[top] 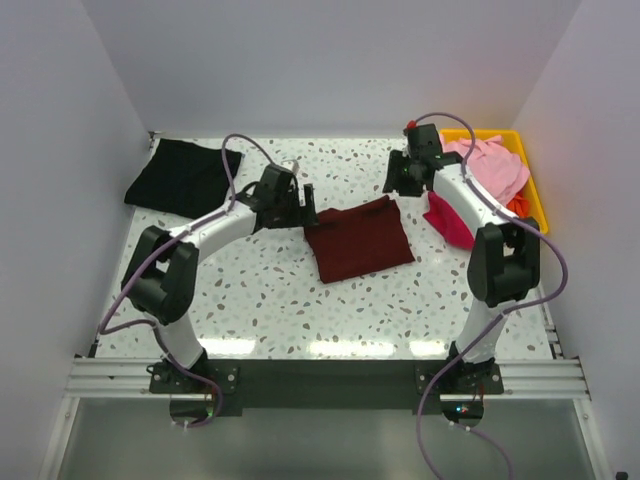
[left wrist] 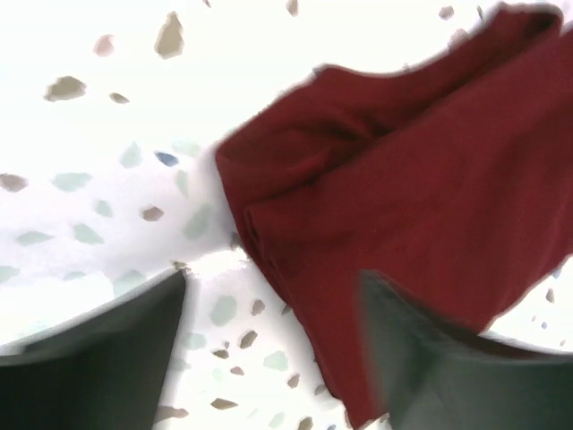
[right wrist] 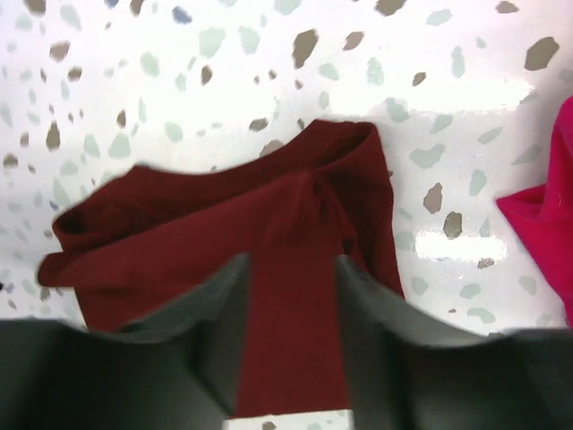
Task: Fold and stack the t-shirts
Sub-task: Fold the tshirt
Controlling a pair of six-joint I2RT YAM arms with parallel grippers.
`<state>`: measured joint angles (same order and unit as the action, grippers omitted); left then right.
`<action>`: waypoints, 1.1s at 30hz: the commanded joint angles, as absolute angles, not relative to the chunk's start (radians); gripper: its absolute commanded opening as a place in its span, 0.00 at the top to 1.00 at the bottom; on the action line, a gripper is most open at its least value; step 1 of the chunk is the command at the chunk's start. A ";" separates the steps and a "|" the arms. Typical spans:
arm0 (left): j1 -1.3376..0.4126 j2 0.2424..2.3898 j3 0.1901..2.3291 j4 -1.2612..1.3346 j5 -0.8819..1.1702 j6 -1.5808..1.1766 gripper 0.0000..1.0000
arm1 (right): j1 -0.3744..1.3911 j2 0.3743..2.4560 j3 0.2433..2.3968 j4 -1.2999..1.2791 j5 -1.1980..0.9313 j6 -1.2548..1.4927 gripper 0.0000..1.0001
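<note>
A dark maroon t-shirt point(top: 358, 238) lies folded in the middle of the table. My left gripper point(top: 303, 207) hovers at its left edge, open, with speckled table showing between its fingers point(left wrist: 107, 358) and the maroon t-shirt point(left wrist: 421, 170) reaching under the right finger. My right gripper point(top: 399, 178) is at the shirt's far right corner, jaws apart, with the maroon cloth point(right wrist: 224, 215) lying on the table below its fingers point(right wrist: 206, 313). A black t-shirt point(top: 183, 176) is spread at the far left. A magenta t-shirt point(top: 448, 220) lies beside the bin, its edge also in the right wrist view point(right wrist: 542, 224).
A yellow bin point(top: 533, 190) at the far right holds a light pink t-shirt point(top: 490, 165) and a bit of orange cloth point(top: 517, 205). White walls close in the table on three sides. Cables loop over both arms.
</note>
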<state>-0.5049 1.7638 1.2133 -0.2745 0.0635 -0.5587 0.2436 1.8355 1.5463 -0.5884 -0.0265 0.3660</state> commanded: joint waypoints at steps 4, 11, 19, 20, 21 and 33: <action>-0.491 1.683 1.247 -0.252 -0.064 -0.561 0.00 | 0.221 1.755 1.582 -0.563 -0.069 0.336 0.32; -0.491 1.547 1.076 -0.164 0.026 -0.575 0.00 | 0.222 1.577 1.390 -0.517 -0.155 0.337 0.32; -0.491 1.445 0.876 0.070 0.212 -0.604 0.00 | 0.241 1.505 1.211 -0.457 -0.279 0.350 0.33; -0.491 1.434 0.846 0.104 0.224 -0.612 0.00 | 0.245 1.506 1.197 -0.439 -0.290 0.353 0.33; -0.491 1.433 0.835 0.113 0.225 -0.618 0.00 | 0.247 1.511 1.184 -0.431 -0.305 0.356 0.34; -0.491 1.509 0.674 0.399 0.333 -0.692 0.00 | 0.265 1.606 1.068 -0.365 -0.302 0.376 0.34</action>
